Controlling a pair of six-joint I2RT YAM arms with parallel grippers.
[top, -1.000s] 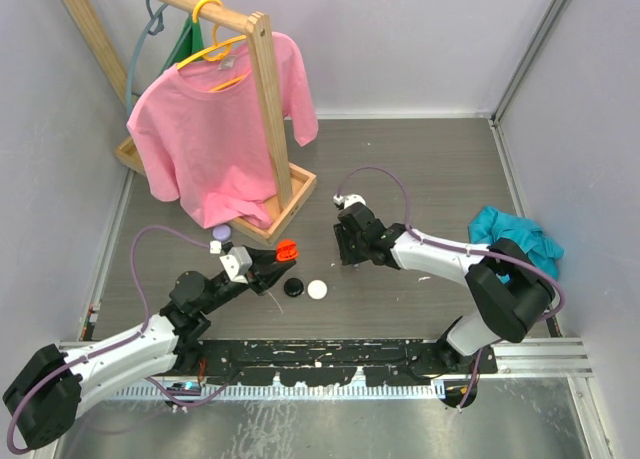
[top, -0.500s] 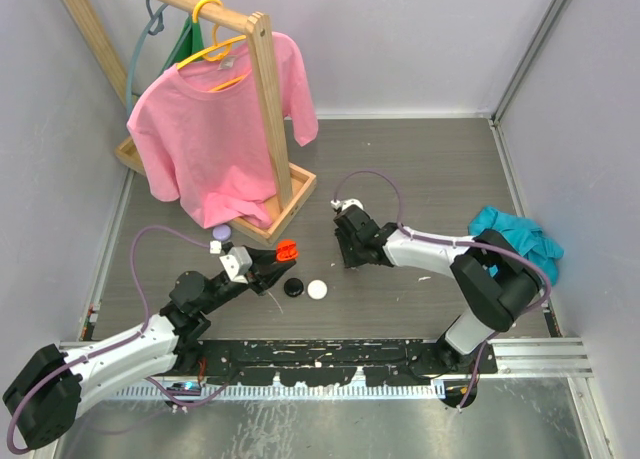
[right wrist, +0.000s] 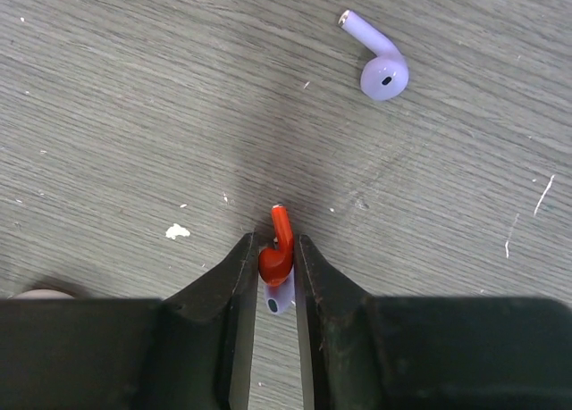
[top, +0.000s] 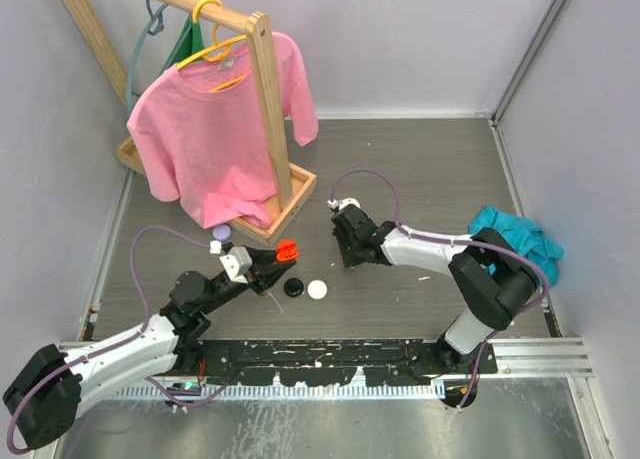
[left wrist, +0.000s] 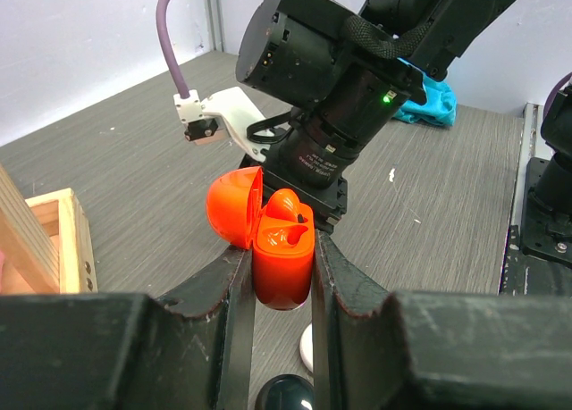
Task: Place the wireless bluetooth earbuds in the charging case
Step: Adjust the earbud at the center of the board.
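Observation:
My left gripper (left wrist: 283, 249) is shut on the orange charging case (left wrist: 282, 265), held upright above the table with its lid (left wrist: 234, 206) hinged open to the left. From above, that case (top: 286, 249) shows left of centre. My right gripper (right wrist: 275, 242) is down at the table and shut on an orange-red earbud (right wrist: 278, 252), whose stem points away from me. A purple earbud (right wrist: 278, 300) lies under it between the fingers. Another purple earbud (right wrist: 381, 63) lies loose farther out to the right. In the top view the right gripper (top: 346, 256) stands right of the case.
A black case (top: 293, 288) and a white case (top: 317, 290) lie below the held case. A purple case (top: 221, 233) sits by the wooden rack's base (top: 290, 214), which carries a pink shirt (top: 215, 129). A teal cloth (top: 510, 234) lies at the right.
My right gripper has closed onto the orange-red earbud and shifted slightly down. The left gripper has kept still with the case.

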